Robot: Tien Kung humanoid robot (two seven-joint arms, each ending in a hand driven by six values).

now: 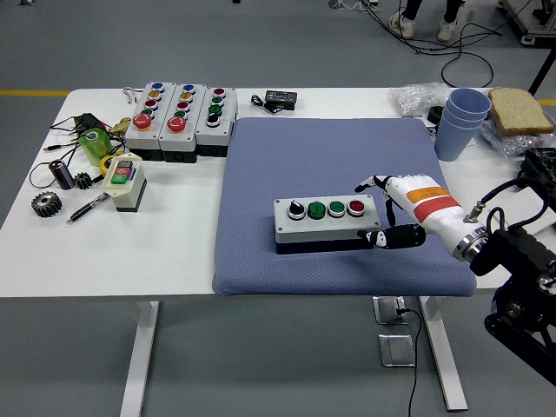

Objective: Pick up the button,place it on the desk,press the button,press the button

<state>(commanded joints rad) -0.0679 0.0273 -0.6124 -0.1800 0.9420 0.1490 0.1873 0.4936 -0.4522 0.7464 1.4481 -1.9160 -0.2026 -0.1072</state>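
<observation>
Robot hand [393, 208] spread wide and empty just beside the right end of the button box [325, 222], thumb at its front corner, box lying mid blue mat [261, 174] on the white counter [174, 252], well in from mat edges, bare mat all around.
</observation>
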